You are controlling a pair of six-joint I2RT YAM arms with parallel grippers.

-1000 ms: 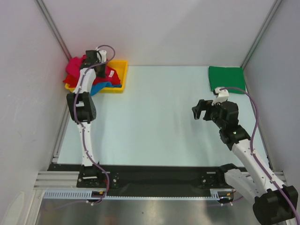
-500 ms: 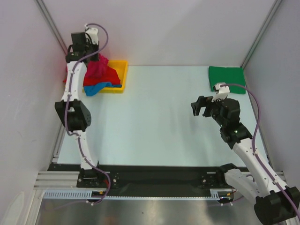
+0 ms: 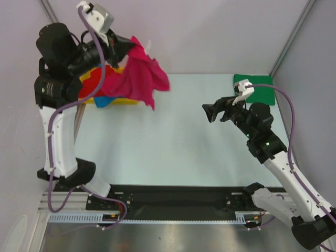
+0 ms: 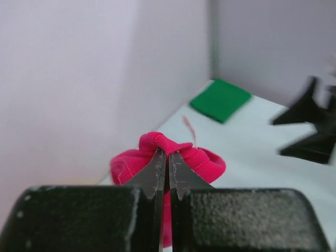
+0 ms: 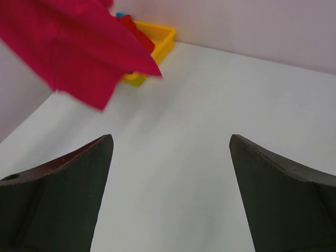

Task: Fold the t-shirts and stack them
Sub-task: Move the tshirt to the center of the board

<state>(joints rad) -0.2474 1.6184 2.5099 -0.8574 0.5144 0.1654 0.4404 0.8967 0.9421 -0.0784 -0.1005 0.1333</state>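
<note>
Left jaws pinched shut on magenta t-shirt [image 3: 137, 79], held high over far-left corner, cloth hanging in the air above yellow tray [image 3: 126, 101]. Red shirt [image 3: 86, 90] and blue shirt [image 3: 105, 100] heaped in the tray. Green t-shirt [image 3: 258, 90] folded flat at far-right corner. Right jaws wide open, holding nothing, above right side. Pale blue-white table [image 3: 173, 147], plain light walls [image 3: 210, 31], metal corner posts.

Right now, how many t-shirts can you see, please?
4: magenta held by left gripper, red and blue in yellow tray, green folded far right; more may be hidden.
</note>
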